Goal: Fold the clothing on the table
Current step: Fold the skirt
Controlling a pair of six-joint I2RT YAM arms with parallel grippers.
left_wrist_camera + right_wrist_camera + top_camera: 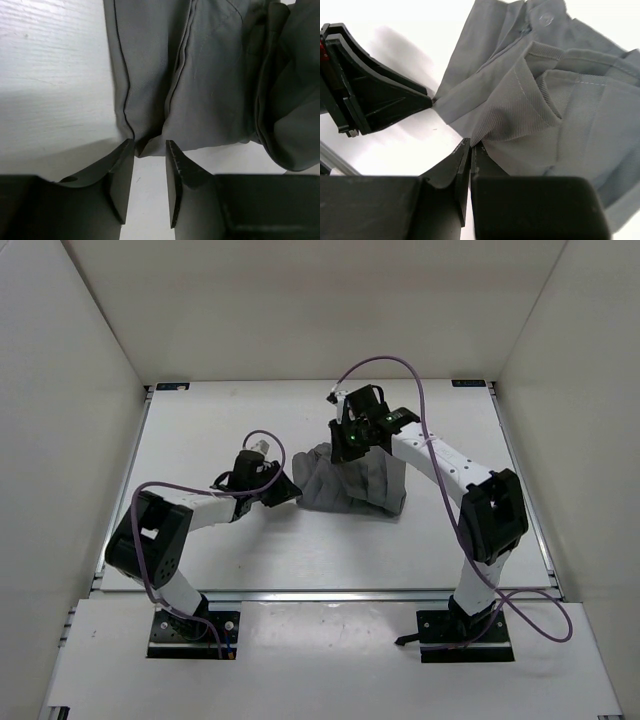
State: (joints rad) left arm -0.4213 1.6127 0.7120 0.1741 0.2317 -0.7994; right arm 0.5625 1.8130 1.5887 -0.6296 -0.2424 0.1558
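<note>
Left gripper (150, 146) fingers spread, narrow gap between them, hem corner of clothing (210, 75) just at tips, not clamped. Left arm (190, 515) low, elbow folded near base, forearm stretched right along table (200, 420). Right gripper (470, 145) fingers pressed together, pinching fabric fold. Right arm (445, 465) elbow raised at right, forearm angled back-left, wrist tipped down over garment. Clothing crumpled at table centre, between both grippers.
</note>
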